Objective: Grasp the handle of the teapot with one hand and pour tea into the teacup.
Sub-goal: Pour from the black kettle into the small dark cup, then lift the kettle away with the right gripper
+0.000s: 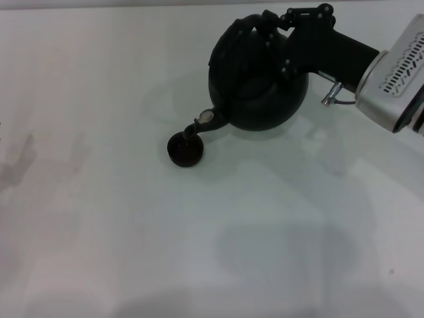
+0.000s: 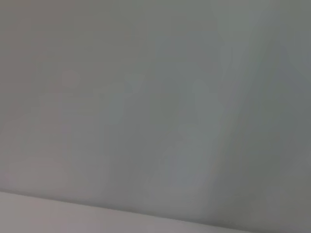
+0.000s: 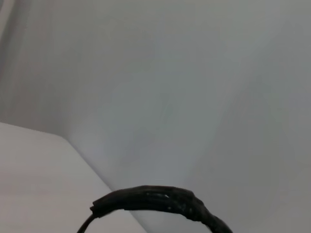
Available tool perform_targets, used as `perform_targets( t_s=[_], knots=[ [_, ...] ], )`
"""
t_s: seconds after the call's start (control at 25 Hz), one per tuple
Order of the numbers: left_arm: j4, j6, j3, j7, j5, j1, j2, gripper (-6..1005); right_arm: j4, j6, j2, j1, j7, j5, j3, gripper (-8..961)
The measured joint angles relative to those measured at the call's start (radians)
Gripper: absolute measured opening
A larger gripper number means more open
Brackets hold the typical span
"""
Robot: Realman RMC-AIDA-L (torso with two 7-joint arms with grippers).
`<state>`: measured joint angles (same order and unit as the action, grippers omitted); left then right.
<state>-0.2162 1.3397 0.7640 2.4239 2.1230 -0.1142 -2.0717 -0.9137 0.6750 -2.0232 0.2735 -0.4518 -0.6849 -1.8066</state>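
The large black teapot is tipped forward in the head view, at the back right of the white table. Its pale-tipped spout points down over the rim of the tiny dark teacup, which stands on the table just in front of it. My right gripper reaches in from the right and is shut on the arched black handle at the pot's top. The right wrist view shows a ribbed stretch of the handle against a pale surface. No tea stream shows. My left gripper is out of view.
The white table spreads wide to the left and front of the cup, with only soft shadows on it. The left wrist view shows only a blank pale surface.
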Motion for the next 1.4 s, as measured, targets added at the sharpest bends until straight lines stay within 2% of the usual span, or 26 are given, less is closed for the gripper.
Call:
perform_targets(
  t_s=[0.28,0.84,1.4],
  knots=[
    [0.000,0.000,0.000,0.000,0.000,-0.004,-0.001,880,-0.030,-0.073,-0.001,-0.002,0.076,0.000,-0.028,121],
    [0.000,0.001,0.000,-0.003,0.000,-0.013,-0.002,879,-0.051,-0.080,0.000,-0.016,0.161,0.000,-0.047,117],
    [0.003,0.010,0.000,-0.005,0.000,-0.012,-0.005,880,-0.122,-0.151,0.000,-0.034,0.234,0.001,-0.095,112]
  ],
)
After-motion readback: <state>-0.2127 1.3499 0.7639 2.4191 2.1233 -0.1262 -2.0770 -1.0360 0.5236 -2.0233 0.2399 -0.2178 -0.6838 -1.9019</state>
